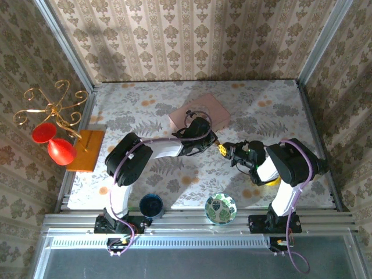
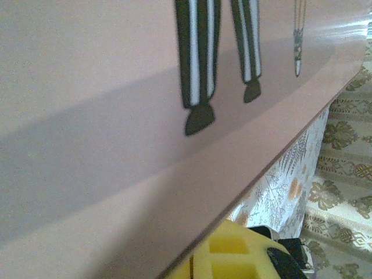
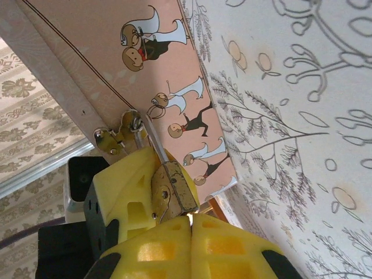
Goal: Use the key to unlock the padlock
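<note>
Right fingers point(image 3: 151, 253) are pressed together right at the padlock point(image 3: 175, 187), which hangs from the clasp point(image 3: 116, 138) of the pink box point(image 3: 116, 64); left fingers point(image 3: 119, 192), closed too, sit against it.

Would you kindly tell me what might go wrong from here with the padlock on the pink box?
1. The padlock hangs by its thin shackle from the clasp of the pink box; a twist from the shut right gripper may swing it instead of turning the lock.
2. The left gripper sits tight beside it, so the yellow fingers may collide.
</note>
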Tool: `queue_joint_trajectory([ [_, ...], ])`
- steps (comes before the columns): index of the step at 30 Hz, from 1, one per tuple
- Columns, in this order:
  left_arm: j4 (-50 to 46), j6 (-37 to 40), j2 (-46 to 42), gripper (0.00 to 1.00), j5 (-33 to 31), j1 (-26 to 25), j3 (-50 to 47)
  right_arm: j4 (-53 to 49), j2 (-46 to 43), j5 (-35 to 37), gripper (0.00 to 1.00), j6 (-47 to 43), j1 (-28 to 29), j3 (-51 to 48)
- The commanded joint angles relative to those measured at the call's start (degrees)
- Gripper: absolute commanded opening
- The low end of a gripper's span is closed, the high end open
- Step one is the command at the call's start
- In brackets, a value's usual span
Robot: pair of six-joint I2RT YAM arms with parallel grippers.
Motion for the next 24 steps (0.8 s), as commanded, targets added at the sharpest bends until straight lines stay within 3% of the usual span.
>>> queue_joint_trajectory([
  [1, 4.2, -0.6, -1.2, 0.00, 8.9, -3.3, 0.3, 2.4, 0.5, 2.7, 0.00, 0.9, 1.1, 3.6],
  [2, 4.3, -0.6, -1.3, 0.00, 8.9, -3.3, 0.1, 2.3, 0.2, 2.8, 0.00, 0.7, 1.1, 3.6],
  [6, 4.9, -1.0, -1.7, 0.00, 8.4, -3.1, -0.7, 1.6, -1.5, 2.8, 0.42, -2.4, 1.1, 3.1],
  [9, 4.6, -0.9, -2.0, 0.00, 7.8, -2.9, -0.9, -2.1, -3.7, 2.9, 0.46, -6.4, 1.0, 1.7],
  [13, 4.0, -0.8, -2.3, 0.00, 7.4, -2.8, -1.1, -10.8, -8.5, 4.0, 0.59, -13.5, 0.8, -0.1],
  [16, 4.2, -1.3, -2.4, 0.00, 7.1, -2.5, -1.7, -19.5, -14.8, 5.8, 0.62, -19.5, 0.2, -0.8],
  [20, 4.6, -1.6, -2.4, 0.00, 7.1, -2.3, -2.1, -41.5, -27.4, 8.4, 0.64, -32.3, -0.3, 3.0],
  [24, 4.7, -1.6, -2.3, 0.00, 7.3, -2.2, -1.8, -66.9, -40.7, 16.0, 0.61, -48.2, -0.2, 9.8],
])
